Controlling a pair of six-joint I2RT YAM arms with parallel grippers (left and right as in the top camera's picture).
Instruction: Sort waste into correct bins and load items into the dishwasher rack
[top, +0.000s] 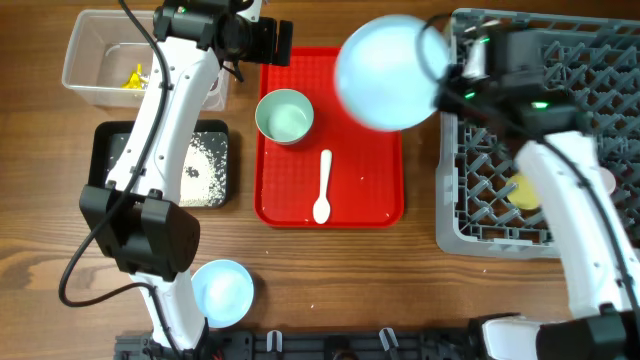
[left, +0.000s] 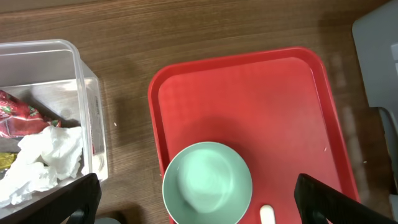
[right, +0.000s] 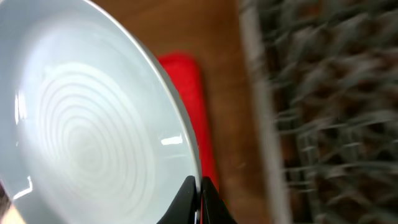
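Two arms over wooden table. Right gripper (right: 200, 198) pinched tight on rim of light blue round plate (top: 385, 72); plate held in air, tilted, between flat red plastic tray (top: 375, 190) and big grey lattice rack (top: 480, 215). Left gripper (left: 196, 186) spread wide, empty, hovering above pale mint bowl (top: 285, 116) on red tray. White spoon (top: 322, 185) near bowl, same tray. Clear plastic tub (top: 85, 60) holds crinkled red wrapper (left: 22, 115) and crumpled white tissue (left: 50, 155). Shallow black tray (top: 110, 150) holds white rice grains (top: 205, 165).

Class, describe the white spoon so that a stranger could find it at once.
Find the flat red tray in the middle of the table. On it, near the round mint bowl, lies the white spoon. It is the only long, thin thing there.
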